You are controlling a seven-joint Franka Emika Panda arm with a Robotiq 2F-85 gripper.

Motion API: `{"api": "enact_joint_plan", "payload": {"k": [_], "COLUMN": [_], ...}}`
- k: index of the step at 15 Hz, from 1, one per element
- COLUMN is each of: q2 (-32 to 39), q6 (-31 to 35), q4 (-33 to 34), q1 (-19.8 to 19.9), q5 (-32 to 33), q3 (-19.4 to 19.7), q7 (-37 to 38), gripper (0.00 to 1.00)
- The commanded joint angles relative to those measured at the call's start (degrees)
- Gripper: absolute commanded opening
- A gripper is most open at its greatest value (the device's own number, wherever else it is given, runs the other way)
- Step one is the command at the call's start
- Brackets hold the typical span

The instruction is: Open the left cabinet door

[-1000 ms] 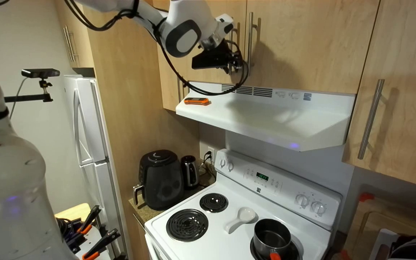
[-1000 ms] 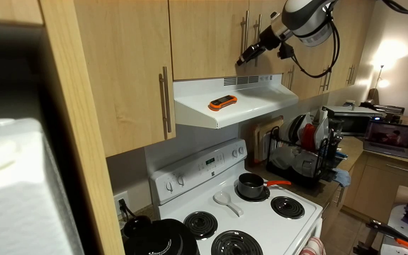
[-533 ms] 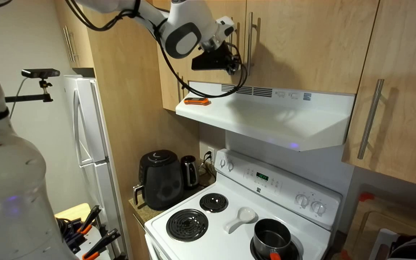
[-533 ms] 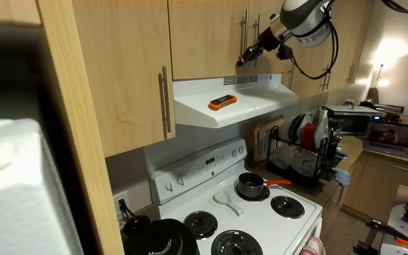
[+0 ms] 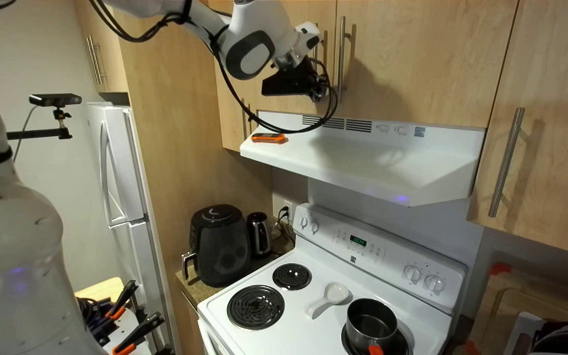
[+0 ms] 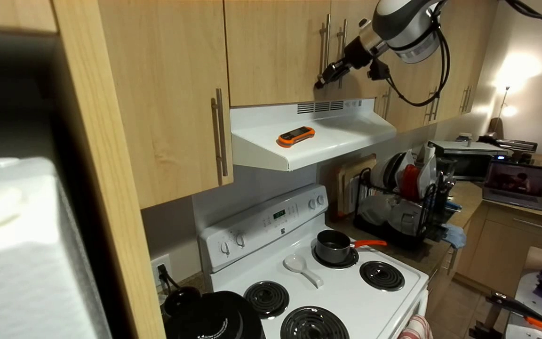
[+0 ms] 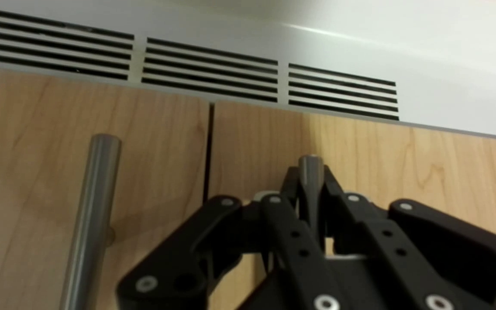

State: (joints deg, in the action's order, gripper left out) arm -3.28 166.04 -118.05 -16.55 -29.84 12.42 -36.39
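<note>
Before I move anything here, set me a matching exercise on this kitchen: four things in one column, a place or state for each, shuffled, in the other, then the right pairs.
Column one
1. left cabinet door
2. dark saucepan
3. white spoon-shaped piece
4. orange-and-black device

Column two
A. on a coil burner
B. on the range hood
C. shut, its bar handle gripped by the hand
D. directly on the white stovetop

Pairs: 1-C, 2-A, 3-D, 4-B
</note>
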Motion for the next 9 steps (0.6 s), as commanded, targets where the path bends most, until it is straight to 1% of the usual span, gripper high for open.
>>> {"api": "enact_joint_plan", "payload": {"k": [1, 9], "q2": [-1.52, -5.48], "q6": [-0.49, -1.89], "q4": [-1.86, -5.41], "q1": [-0.21, 0.39], "q5": [-0.17, 3.19], "q3": [-0.13, -0.31], "q7": [-0.84, 0.66], "gripper": [0.05, 0.05]}}
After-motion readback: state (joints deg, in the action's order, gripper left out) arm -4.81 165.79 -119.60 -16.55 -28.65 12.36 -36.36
